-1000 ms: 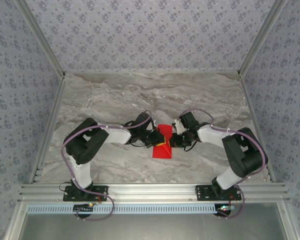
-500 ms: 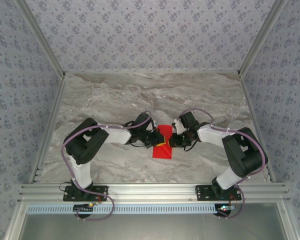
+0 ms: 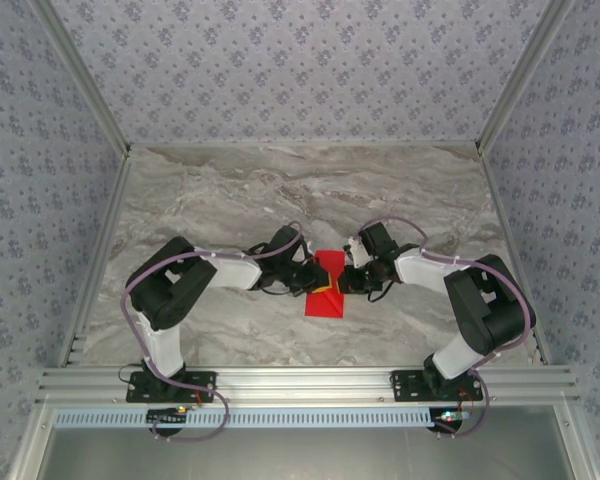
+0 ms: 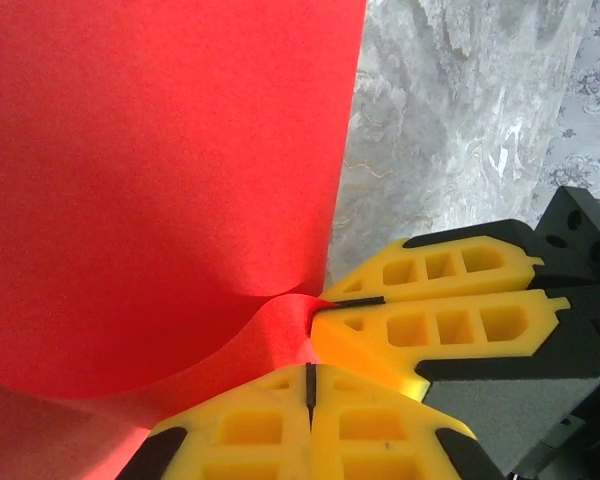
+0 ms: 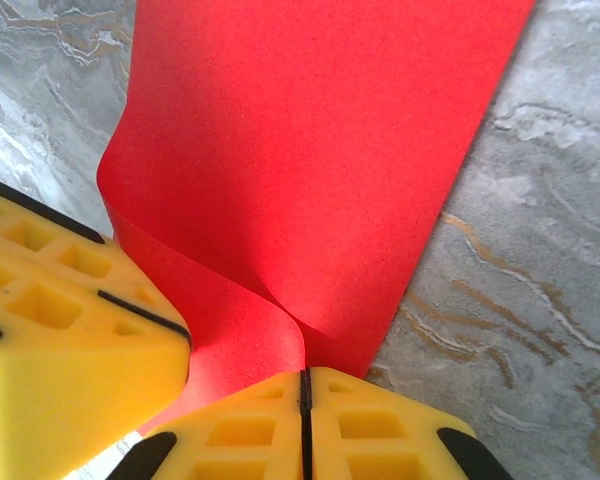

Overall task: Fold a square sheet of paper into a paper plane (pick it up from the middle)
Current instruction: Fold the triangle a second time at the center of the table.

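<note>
The thin bright red sheet of paper (image 3: 328, 300) lies in the middle of the grey marble table (image 3: 280, 190), between the two arms, with part of it bowed up in a curl. The right gripper (image 5: 303, 385) is clamped on that raised fold. The left gripper (image 4: 308, 375) has its yellow jaws pressed together beside it. Whether paper sits between them is hidden. Both wrist views cut off the sheet's edges.

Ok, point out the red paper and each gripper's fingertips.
red paper (image 3: 326, 303), top view, flat near part of the sheet.
left gripper (image 4: 309, 372), left wrist view, seam where its closed yellow tips meet.
right gripper (image 5: 303, 378), right wrist view, seam between its closed yellow tips.
</note>
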`<state>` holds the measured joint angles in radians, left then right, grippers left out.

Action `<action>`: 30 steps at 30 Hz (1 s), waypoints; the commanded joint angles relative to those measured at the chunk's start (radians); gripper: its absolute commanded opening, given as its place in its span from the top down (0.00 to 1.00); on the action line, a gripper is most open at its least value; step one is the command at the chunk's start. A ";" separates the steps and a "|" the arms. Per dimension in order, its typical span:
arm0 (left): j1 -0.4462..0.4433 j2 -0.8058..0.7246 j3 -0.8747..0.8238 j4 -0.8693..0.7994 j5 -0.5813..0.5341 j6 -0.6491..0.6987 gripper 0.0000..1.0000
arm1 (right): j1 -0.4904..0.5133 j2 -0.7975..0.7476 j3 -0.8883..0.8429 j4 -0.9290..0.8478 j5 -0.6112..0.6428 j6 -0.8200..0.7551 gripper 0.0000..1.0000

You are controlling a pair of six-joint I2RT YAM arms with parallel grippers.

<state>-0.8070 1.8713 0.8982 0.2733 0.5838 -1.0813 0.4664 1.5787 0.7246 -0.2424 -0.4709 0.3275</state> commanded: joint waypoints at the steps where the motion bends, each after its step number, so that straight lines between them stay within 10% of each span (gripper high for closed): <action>1: -0.016 -0.031 -0.015 0.017 0.004 0.014 0.95 | 0.005 0.022 0.027 -0.005 -0.018 -0.020 0.90; 30: -0.014 -0.015 -0.035 -0.045 -0.051 0.021 0.96 | 0.016 0.072 0.052 -0.011 -0.002 -0.028 0.90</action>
<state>-0.8204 1.8702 0.8684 0.2558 0.5476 -1.0809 0.4732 1.6283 0.7586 -0.2394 -0.4786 0.3199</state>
